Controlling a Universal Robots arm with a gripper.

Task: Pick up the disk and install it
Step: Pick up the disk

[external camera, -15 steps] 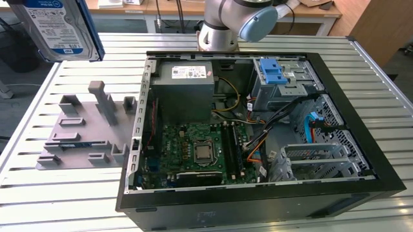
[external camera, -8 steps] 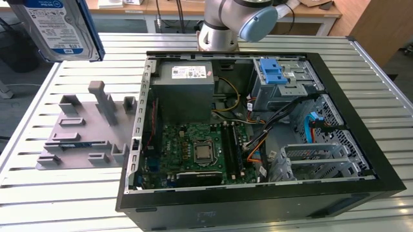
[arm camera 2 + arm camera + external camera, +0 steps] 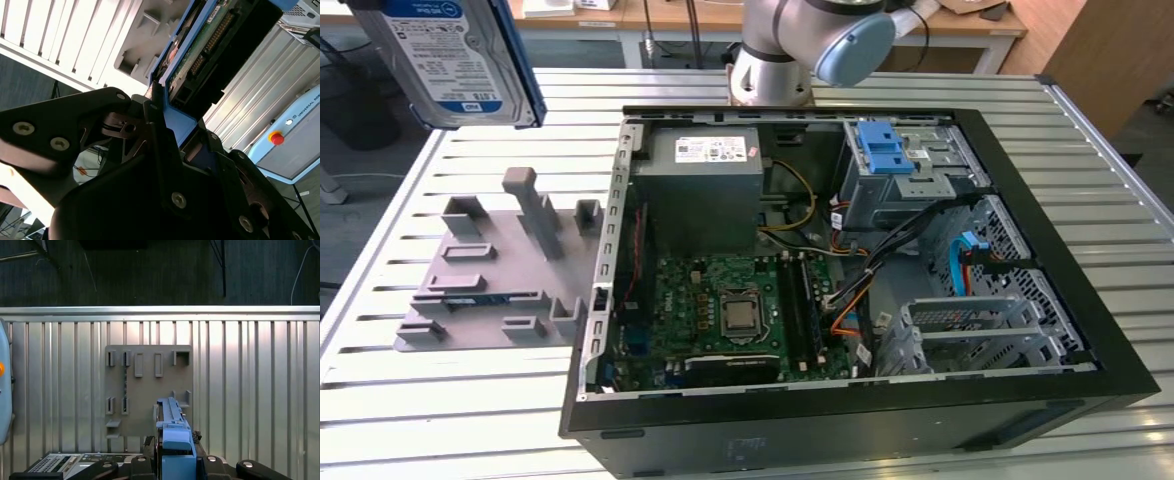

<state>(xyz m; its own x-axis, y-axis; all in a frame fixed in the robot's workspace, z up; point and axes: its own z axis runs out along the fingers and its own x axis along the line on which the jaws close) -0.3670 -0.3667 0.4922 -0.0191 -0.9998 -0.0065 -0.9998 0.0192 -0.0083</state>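
The fingers (image 3: 156, 120) clamp the disk (image 3: 447, 60) (top edge cut off) above the table (image 3: 881, 88).

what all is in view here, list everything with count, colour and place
disk: one, silver with blue frame, held in the air above the table, at the exterior view's left
fixture plate: one, grey, on the table beside the computer case
computer case: one, black, open, lying on the table
power supply: one, grey, inside the case
motherboard: one, green, inside the case
latch piece: one, blue, on the drive bay inside the case
table: one, silver, slatted
robot arm: one, grey, beyond the case
gripper: one, black, shut on the disk's blue frame
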